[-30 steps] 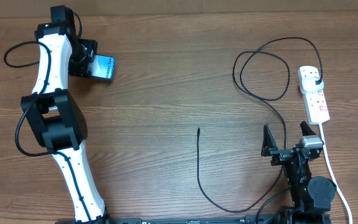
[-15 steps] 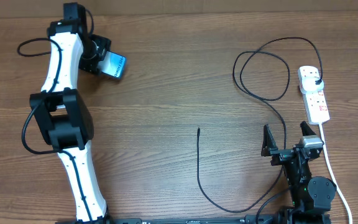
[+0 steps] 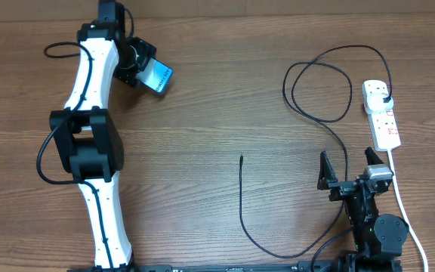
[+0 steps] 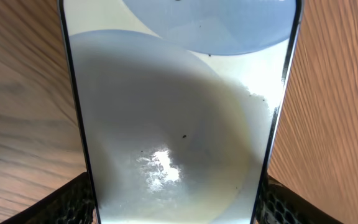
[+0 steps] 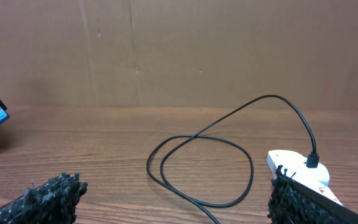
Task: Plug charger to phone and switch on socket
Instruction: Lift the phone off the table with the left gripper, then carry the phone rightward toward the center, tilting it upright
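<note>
**Black cable lies loose near the front, phone gripped at the far-left corner**

Starting at the near right corner, the right gripper (image 3: 347,168) is raised above the table by its base. Its jaws are spread wide with nothing between them. Its own wrist view confirms it: two black fingers (image 5: 48,196) in the bottom corners, with wood, cable, the white socket and part of the phone beyond.

To its left, the charger (image 3: 242,211) sweeps along the near edge of the table (image 3: 202,128) and runs straight up toward the middle. Its connector tip (image 3: 241,158) lies free on the wood, touching nothing.

Going back up the right side, the cable passes the right gripper and throws two overlapping loops (image 5: 197,168) toward the far right corner. It ends in the plug (image 3: 384,98), which is seated in the far outlet of the socket (image 3: 387,132). That white strip lies along the right edge, and its white cord (image 3: 402,204) trails toward the near edge.

Over on the far left, the left arm (image 3: 89,143) reaches from the near edge all the way to the far-left corner. There the left gripper (image 3: 142,69) is clamped on the phone (image 3: 158,76), pale blue screen up and turned at an angle.

The left wrist view is about half screen, with a finger pad (image 4: 73,199) pressed to each black edge. From the right wrist the phone looks tilted and clear of the wood, but only a sliver shows at the frame's edge, so that is not certain.
</note>
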You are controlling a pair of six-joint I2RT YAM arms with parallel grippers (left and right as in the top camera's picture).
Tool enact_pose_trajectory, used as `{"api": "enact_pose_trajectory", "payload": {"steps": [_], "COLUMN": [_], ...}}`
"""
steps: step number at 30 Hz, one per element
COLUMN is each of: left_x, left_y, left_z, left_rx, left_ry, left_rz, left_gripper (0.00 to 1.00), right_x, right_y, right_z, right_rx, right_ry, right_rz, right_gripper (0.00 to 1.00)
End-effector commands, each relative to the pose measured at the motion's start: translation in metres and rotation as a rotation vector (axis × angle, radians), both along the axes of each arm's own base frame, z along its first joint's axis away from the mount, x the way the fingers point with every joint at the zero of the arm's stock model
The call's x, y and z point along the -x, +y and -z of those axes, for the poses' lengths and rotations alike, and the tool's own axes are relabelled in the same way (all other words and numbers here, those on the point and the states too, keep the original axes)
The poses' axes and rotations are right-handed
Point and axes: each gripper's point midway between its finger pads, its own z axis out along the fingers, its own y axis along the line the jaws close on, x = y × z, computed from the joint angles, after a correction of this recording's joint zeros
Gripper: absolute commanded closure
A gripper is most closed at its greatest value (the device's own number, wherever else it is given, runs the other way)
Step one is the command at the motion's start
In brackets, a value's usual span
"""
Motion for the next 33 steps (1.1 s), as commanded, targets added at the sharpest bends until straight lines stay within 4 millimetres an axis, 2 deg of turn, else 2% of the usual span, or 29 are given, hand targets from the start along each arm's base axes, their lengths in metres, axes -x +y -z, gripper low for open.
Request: {"api": "enact_pose_trajectory", "payload": {"steps": [1,16,25,33], "left_x": [-0.007,0.004,0.018,0.027], "left_y": [-0.023,-0.095,-0.144,-0.164], "left_z": [-0.016,-0.02,-0.03,-0.04], "left_rx": [0.033,0.086,0.232,0.35], "left_ry": [-0.055,-0.071,-0.066,-0.049], "left_rz": [0.084,0.265,0.362,0.388], "left_gripper": [0.96,0.96,0.96,0.96], "right_x": [0.0,0.0,0.0,0.0], "right_y": [-0.001,-0.001,-0.001,-0.001], "right_z": [0.002,0.002,0.002,0.002], "right_rx": [0.005,0.005,0.005,0.005], "right_ry": [-0.004,-0.004,-0.004,-0.004], "right_rz": [0.005,0.005,0.005,0.005], "right_gripper": [0.0,0.0,0.0,0.0]}}
